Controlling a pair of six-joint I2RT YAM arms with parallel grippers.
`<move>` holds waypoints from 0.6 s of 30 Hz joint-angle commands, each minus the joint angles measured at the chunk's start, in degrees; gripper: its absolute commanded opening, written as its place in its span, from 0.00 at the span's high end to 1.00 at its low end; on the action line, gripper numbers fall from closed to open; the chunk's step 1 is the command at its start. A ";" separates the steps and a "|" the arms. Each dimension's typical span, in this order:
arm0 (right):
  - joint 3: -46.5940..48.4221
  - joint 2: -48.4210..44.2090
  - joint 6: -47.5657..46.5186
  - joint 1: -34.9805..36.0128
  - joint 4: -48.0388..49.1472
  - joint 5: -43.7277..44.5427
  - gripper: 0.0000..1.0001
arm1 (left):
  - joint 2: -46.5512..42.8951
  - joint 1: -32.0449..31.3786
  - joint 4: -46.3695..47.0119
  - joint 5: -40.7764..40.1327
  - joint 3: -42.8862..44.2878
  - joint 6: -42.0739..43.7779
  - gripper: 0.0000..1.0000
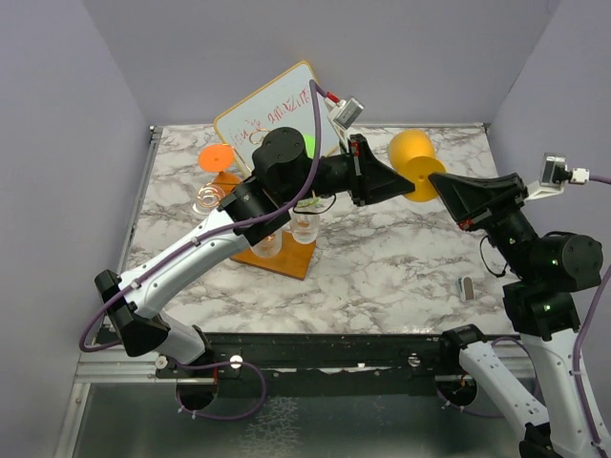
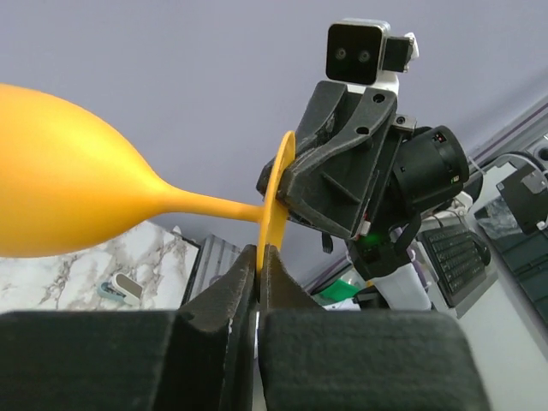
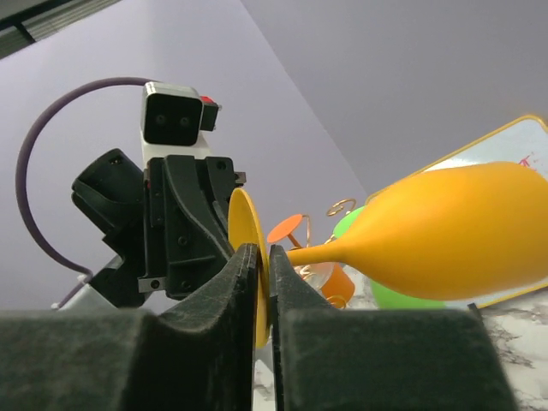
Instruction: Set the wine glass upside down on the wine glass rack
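A yellow wine glass (image 1: 410, 155) hangs in the air over the back of the table, lying on its side. My left gripper (image 1: 417, 185) and right gripper (image 1: 436, 181) meet at its foot from opposite sides. In the left wrist view the bowl (image 2: 60, 197) points left, and the left gripper (image 2: 259, 257) is shut on the lower edge of the foot disc (image 2: 278, 184). In the right wrist view the right gripper (image 3: 264, 274) is shut on the same foot (image 3: 244, 227). The wine glass rack (image 1: 286, 260), gold wire on a wooden base, stands at the left under the left arm.
The rack holds an orange glass (image 1: 216, 156), a green one (image 1: 307, 143) and two clear upside-down glasses (image 1: 304, 229). A tilted whiteboard (image 1: 272, 110) leans behind it. A small grey object (image 1: 468, 288) lies on the marble near the right arm.
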 commanded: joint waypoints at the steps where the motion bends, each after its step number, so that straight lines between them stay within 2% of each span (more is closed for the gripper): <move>1: -1.04 -0.43 -0.48 0.00 2.94 -2.15 0.73 | -0.42 1.08 0.47 2.43 2.40 0.90 1.00; 2: -1.42 -0.88 -0.73 0.00 3.48 -1.89 0.61 | -0.52 1.47 0.43 2.43 2.53 0.94 1.00; 4: -2.49 -2.04 -1.02 0.01 4.77 -0.94 0.43 | -0.60 2.75 0.56 2.96 2.95 0.95 1.00; 7: -2.93 -3.17 -1.78 0.00 4.59 0.72 0.28 | -0.56 5.28 0.54 3.76 3.79 0.52 1.00; 11: -2.63 -3.53 -2.60 0.00 2.71 2.10 0.21 | -0.75 9.49 0.35 4.07 4.56 0.10 1.00; 18: -3.93 -4.68 -2.56 0.00 1.89 3.34 0.20 | -1.37 19.83 1.49 4.84 4.93 -1.09 1.00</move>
